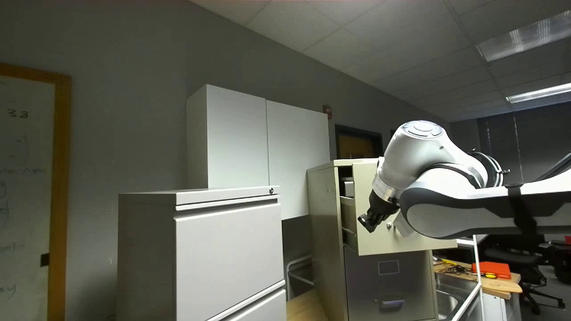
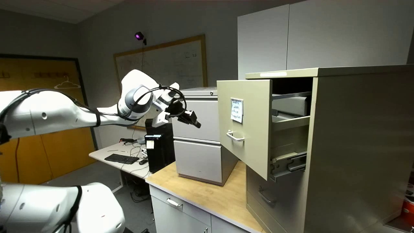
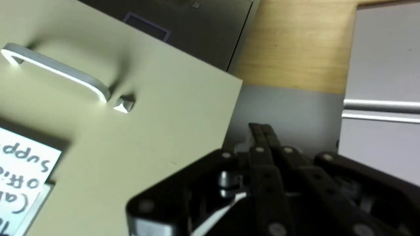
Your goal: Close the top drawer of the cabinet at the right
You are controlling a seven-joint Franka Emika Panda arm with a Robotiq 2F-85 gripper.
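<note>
Plainly, the top drawer [image 2: 255, 129] stands pulled out from the tall beige cabinet [image 2: 359, 142] — its front is well apart from the cabinet's body, and the metal slide [image 2: 296, 165] is exposed in between. One side edge of this front is turned toward the pale grey cabinet [image 2: 197, 158], and between these two there is a gap; in the wrist view, the wooden counter [image 3: 295, 42] is seen through it. Near that edge, in line with the gap as the wrist view shows it, is the gripper [image 3: 261, 127], and it does not touch the drawer. Its two fingers [image 3: 261, 141] are pressed fully together — they have hold of nothing. The handle [image 3: 59, 68] is farther off on the drawer's front, and so is a paper label [image 3: 23, 177] with handwriting. In both exterior views, the arm [image 1: 468, 214] reaches across almost level, then its wrist bends, so the gripper slants downward. Under and around the gripper there is open air. The next drawer [image 1: 388, 290] sits flush, directly beneath the pulled-out one.
</note>
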